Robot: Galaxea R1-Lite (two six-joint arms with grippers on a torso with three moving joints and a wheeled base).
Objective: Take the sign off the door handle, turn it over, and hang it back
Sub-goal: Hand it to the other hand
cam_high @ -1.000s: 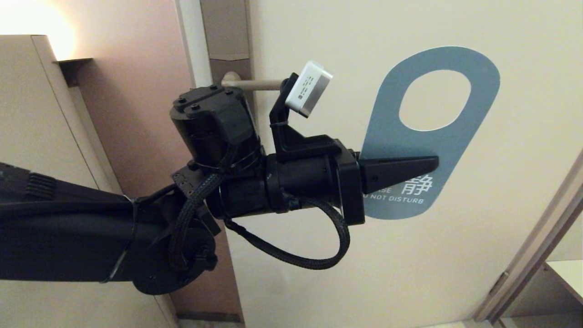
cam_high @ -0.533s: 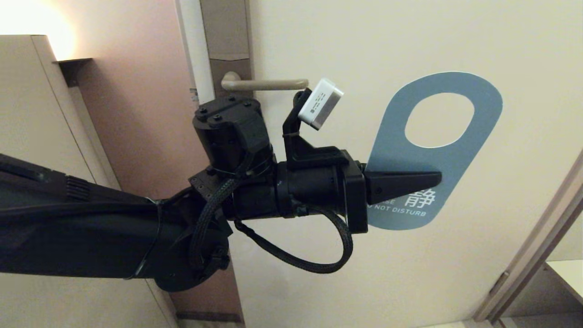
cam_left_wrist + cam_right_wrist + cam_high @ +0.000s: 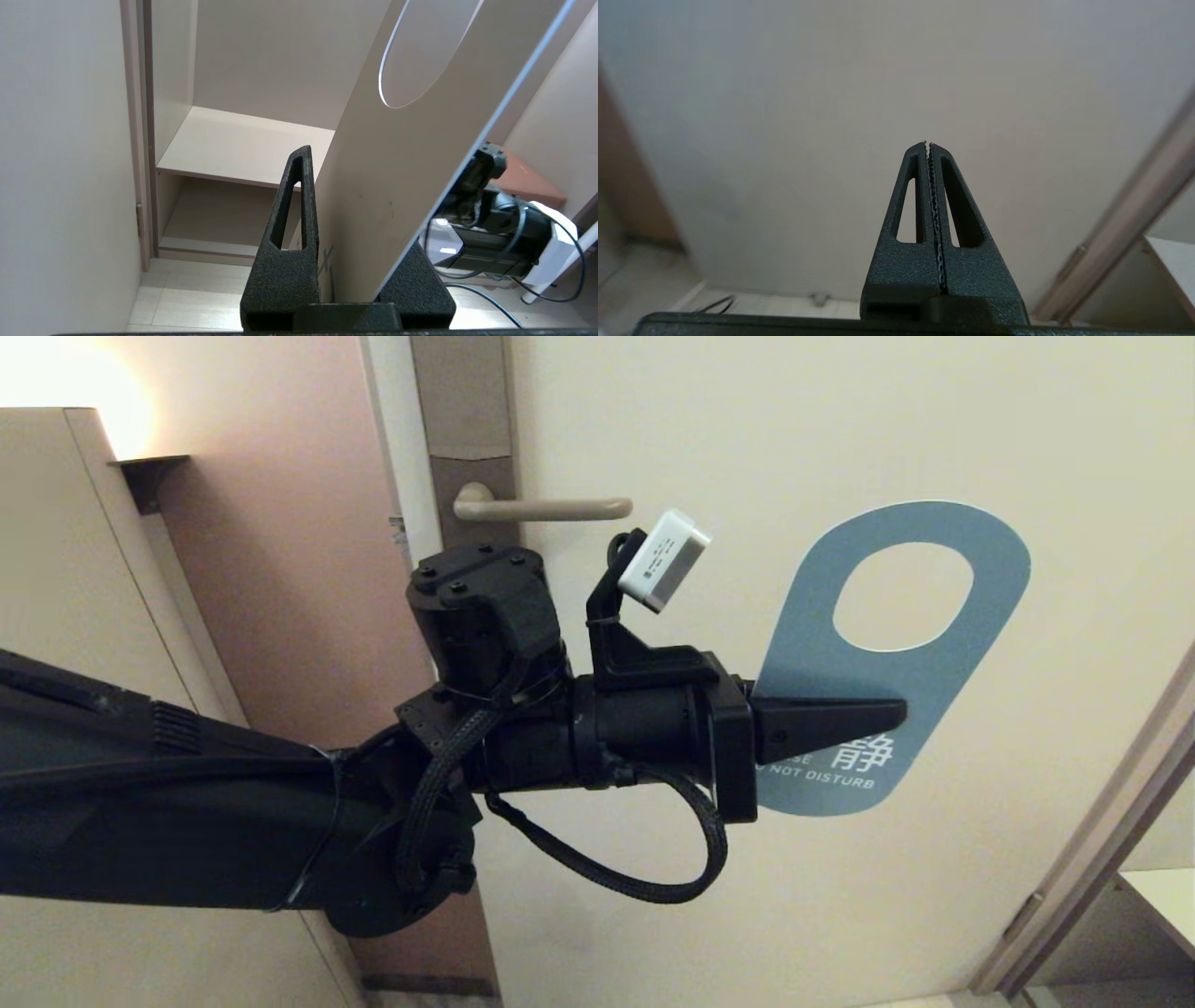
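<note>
My left gripper [image 3: 892, 714] clamps the flat blue oblong hanger sign [image 3: 934, 681], centre-right of the head view, by its lower half, leaving the oval hole free. It's off the slim beige lever handle [image 3: 551, 509], upper centre. Right gripper [image 3: 928, 145]: fingers together, empty.

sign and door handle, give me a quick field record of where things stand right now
sign: off the handle, held in the air before the door, blue DO NOT DISTURB face toward the head camera
sign hole: uppermost, nothing through it
door handle: bare lever, level, up and to the left of the sign
left gripper: shut on the sign's lower part, below the hole
right gripper: shut, holds nothing, pointing at a plain pale surface
flip: not yet done
rehang: not yet done
</note>
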